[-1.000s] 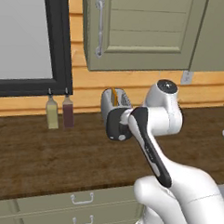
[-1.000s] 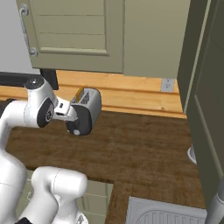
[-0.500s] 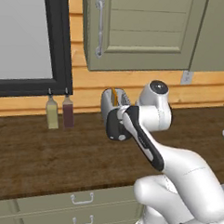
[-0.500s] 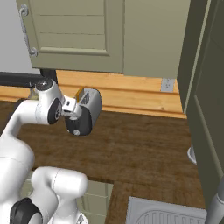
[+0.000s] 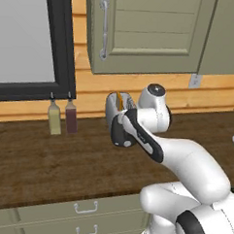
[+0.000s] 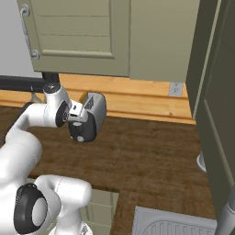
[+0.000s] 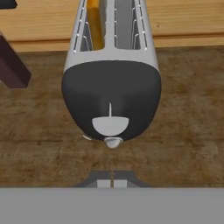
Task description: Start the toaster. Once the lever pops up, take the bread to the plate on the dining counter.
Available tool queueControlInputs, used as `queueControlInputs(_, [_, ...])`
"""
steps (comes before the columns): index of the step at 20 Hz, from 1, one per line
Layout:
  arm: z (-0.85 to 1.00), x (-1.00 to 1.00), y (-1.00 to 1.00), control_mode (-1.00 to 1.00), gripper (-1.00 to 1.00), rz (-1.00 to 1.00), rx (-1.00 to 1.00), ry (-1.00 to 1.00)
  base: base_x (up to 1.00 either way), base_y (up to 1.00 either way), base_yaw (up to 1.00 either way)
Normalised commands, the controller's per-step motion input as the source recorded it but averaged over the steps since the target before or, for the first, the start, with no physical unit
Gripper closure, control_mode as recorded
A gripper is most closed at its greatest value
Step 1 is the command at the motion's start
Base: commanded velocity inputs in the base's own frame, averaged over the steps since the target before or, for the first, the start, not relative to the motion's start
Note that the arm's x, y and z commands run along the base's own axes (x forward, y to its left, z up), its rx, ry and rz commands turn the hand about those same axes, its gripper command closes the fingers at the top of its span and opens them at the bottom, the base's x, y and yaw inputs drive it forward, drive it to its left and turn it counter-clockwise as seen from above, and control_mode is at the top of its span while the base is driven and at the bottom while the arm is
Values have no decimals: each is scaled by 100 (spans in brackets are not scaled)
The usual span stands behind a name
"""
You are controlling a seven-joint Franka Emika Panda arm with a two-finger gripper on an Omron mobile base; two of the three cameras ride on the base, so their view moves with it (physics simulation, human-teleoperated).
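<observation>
The silver-grey toaster (image 5: 112, 107) (image 6: 97, 107) (image 7: 111, 48) stands on the wooden counter by the back wall. Its black end panel (image 7: 111, 96) faces my hand. A pale lever tab (image 7: 110, 126) sits low on that panel, with a small knob (image 7: 113, 141) under it. The bread (image 7: 93, 19) (image 5: 120, 100) (image 6: 84, 97) stands in the left slot, its orange crust showing. My gripper (image 7: 113, 178) (image 6: 78, 117) is shut on nothing. Its tips hover just in front of the lever end. The plate and the dining counter are out of view.
Two bottles, a pale one (image 5: 54, 118) and a dark one (image 5: 71, 117), hang by the wall left of the toaster. An olive cabinet (image 5: 143, 33) sits overhead. A tall cabinet (image 6: 215, 114) and a sink (image 6: 174, 225) lie to the right.
The gripper has gone from open to shut. The arm's upper joint has swung left, closer over the toaster. The toaster and bread have stayed put.
</observation>
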Motion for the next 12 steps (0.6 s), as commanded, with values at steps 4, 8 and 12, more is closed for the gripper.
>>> queueControlInputs(4, [-18,2,0,-100,100,-3,0,0,0,0,0])
queueControlInputs(8, [-24,4,0,-100,100,-3,0,0,0,0,0])
queueControlInputs(12, [-31,18,0,-100,100,-3,0,0,0,0,0])
